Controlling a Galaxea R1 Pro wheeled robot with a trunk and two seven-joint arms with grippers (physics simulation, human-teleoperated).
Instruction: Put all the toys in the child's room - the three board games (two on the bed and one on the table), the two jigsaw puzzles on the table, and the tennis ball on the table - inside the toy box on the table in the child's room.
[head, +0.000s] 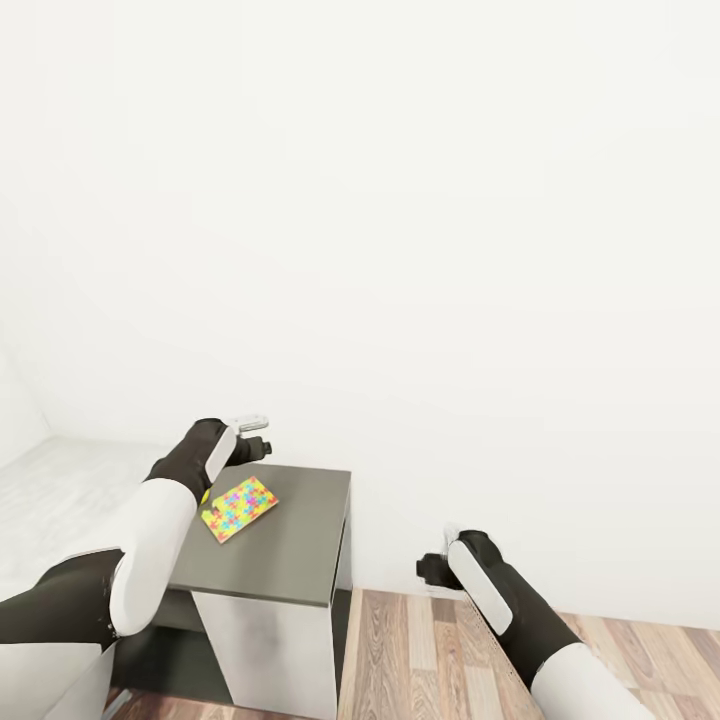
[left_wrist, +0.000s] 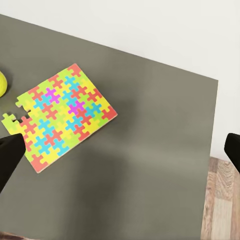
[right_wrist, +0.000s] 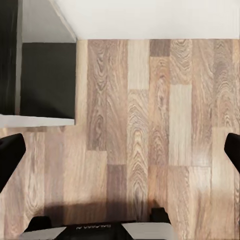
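My left gripper (left_wrist: 120, 150), fingers spread wide and empty, hovers over the dark grey table wing (left_wrist: 150, 175) near the multicoloured oblong jigsaw puzzle (left_wrist: 62, 115); my right gripper (right_wrist: 120, 152) gapes wide above the wood-plank floor (right_wrist: 150, 125).

Left arm raised and extended forward, white upper segment, black forearm; left claw (head: 255, 440) at its end, fingers (left_wrist: 10, 155) spread wide, holding nothing. Right arm lower, bent, forearm angled inward; right claw (head: 432, 570) pointing downward, fingers (right_wrist: 10, 160) likewise apart, empty.

Jigsaw puzzle (head: 239, 508), tennis ball (left_wrist: 1, 83) on table (head: 290, 545)
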